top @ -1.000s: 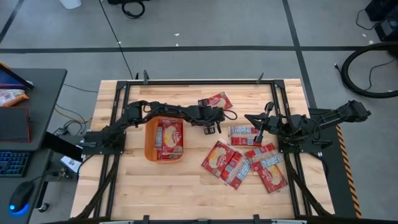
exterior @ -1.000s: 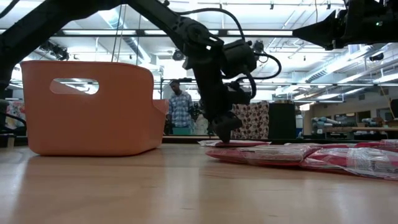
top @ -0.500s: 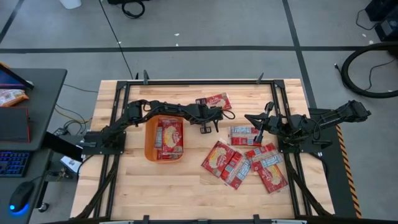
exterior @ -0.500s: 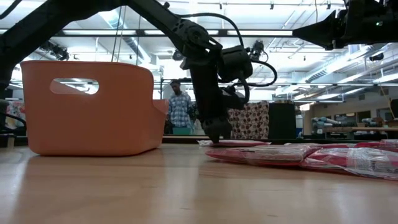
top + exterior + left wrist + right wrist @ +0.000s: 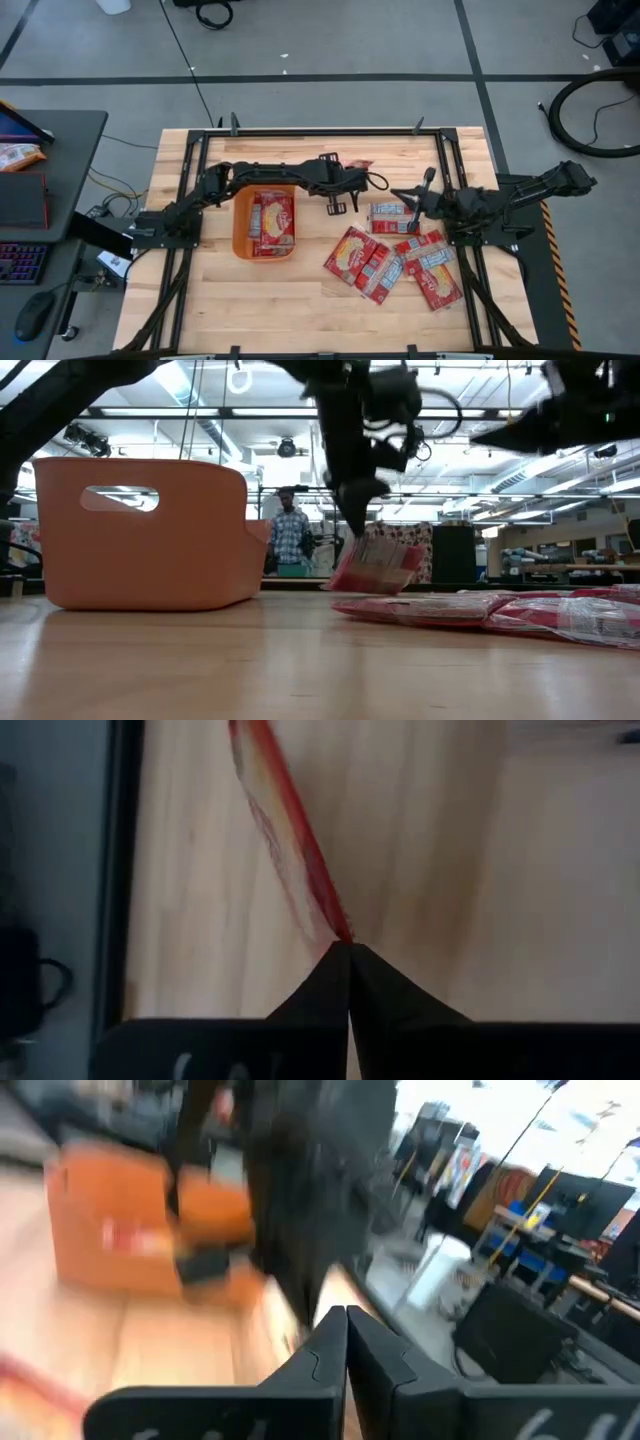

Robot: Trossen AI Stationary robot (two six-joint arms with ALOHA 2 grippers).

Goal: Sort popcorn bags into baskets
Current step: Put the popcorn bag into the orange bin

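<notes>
Left wrist view has the clearest look at the grab: the left fingers [image 5: 347,952] are pinched completely together on the edge of a popcorn bag [image 5: 290,840], which shows edge-on as a thin red and cream strip running away from the tips over the wooden desk [image 5: 430,860]. In the low view that same bag [image 5: 376,565] dangles clear of the desk, tilted, hanging just below the left arm's tips, with the pile of other bags [image 5: 480,608] lying flat to its right and nearer the camera. From the high view the left arm reaches across past the orange basket [image 5: 241,222], and its fingers [image 5: 336,168] sit near the far side of the desk, just past the basket's far right corner.

The basket already has a couple of red packets [image 5: 270,222] lying inside it. In the low view it's the big orange tub [image 5: 150,535] with the handle slot facing the camera.

The rest of the bags [image 5: 395,260] are spread over the right half of the desk, overlapping each other. The right fingers [image 5: 417,212] point level, high above the desk, by the far edge of that bunch, pressed shut with nothing in them; the right wrist view shows the two tips [image 5: 346,1320] meeting.

A person [image 5: 291,540] stands in the room behind the desk.
</notes>
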